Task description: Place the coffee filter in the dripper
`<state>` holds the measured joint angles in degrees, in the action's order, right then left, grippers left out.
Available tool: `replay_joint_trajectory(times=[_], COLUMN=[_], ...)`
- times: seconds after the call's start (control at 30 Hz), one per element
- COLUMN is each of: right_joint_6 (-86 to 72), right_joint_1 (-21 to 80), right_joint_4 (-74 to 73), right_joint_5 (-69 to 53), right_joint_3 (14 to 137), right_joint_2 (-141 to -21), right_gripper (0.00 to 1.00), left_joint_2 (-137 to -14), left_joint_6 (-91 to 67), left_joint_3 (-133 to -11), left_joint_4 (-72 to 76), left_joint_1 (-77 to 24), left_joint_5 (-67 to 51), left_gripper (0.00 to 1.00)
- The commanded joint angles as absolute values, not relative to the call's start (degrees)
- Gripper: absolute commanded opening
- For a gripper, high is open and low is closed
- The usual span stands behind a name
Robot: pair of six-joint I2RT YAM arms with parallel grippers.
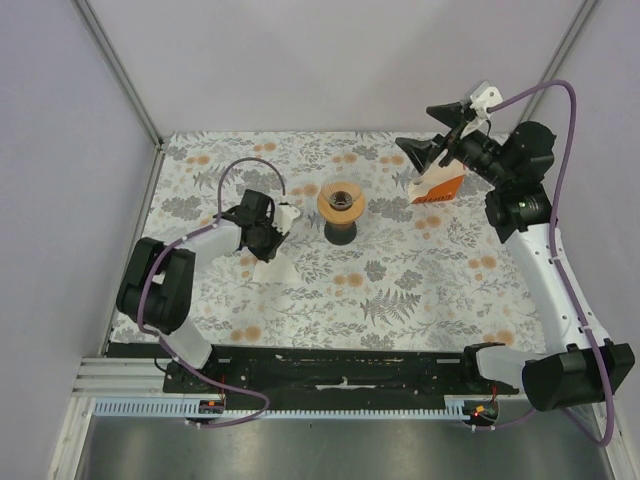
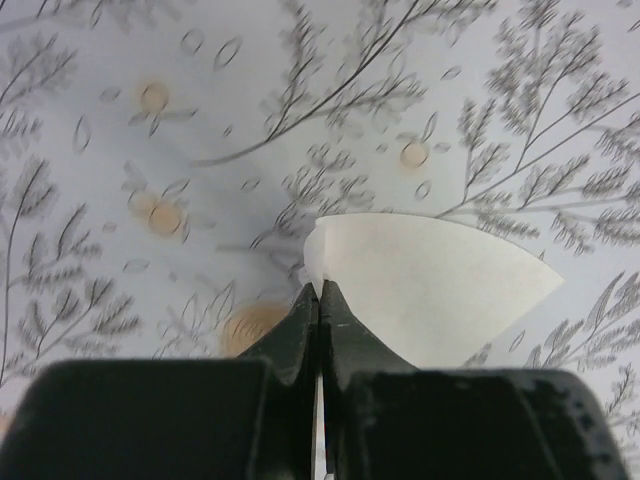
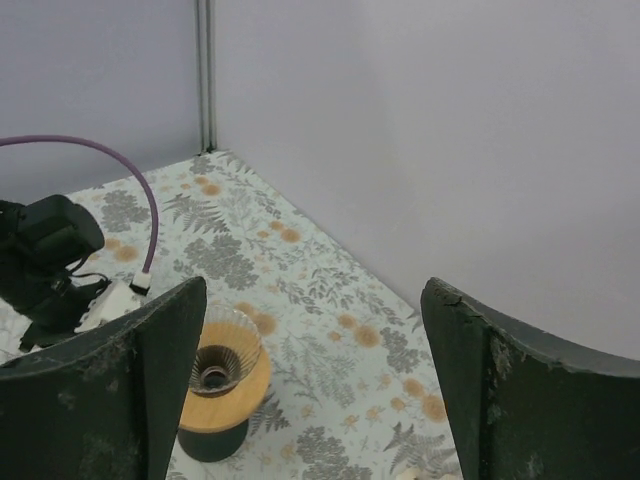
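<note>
The coffee filter (image 2: 440, 285), a white paper fan, lies on the flowered cloth with its pointed corner pinched between the jaws of my left gripper (image 2: 320, 292), which is shut on it. From above, the left gripper (image 1: 262, 245) sits left of the dripper (image 1: 341, 203), and the filter (image 1: 266, 270) pokes out just below it. The dripper is an orange-brown funnel with a ribbed glass cone, standing on a dark base; it is also in the right wrist view (image 3: 225, 370). My right gripper (image 1: 437, 138) hangs open and raised at the back right, with nothing between its fingers (image 3: 312, 290).
An orange-and-white box (image 1: 437, 187) stands under the right gripper at the back right. Grey walls close the table at the back and sides. The left arm's purple cable (image 1: 255, 165) loops above the cloth near the dripper.
</note>
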<state>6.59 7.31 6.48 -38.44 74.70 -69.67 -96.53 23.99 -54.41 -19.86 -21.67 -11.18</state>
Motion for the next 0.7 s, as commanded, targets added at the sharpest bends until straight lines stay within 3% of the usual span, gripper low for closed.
replay_joint_trajectory(times=[0.0, 0.53, 0.67], right_joint_6=[-3.76, -2.03, 3.21], right_joint_1=[7.73, 7.82, 7.56], right_joint_4=[8.17, 3.6, 10.42], right_joint_5=[-38.77, -16.27, -5.66], right_joint_3=[71.55, 54.67, 50.12], right_joint_2=[-68.2, -60.65, -59.07], right_gripper=[0.94, 0.98, 0.98], left_joint_2=[-89.05, -73.13, -71.81], left_joint_6=[26.1, 27.33, 27.33], left_joint_3=[-55.02, -62.04, -65.82], left_joint_4=[-27.59, -37.7, -41.48], left_joint_1=[-17.85, -11.25, -11.25], left_joint_5=[-15.02, -21.09, -22.67], left_gripper=[0.02, 0.02, 0.02])
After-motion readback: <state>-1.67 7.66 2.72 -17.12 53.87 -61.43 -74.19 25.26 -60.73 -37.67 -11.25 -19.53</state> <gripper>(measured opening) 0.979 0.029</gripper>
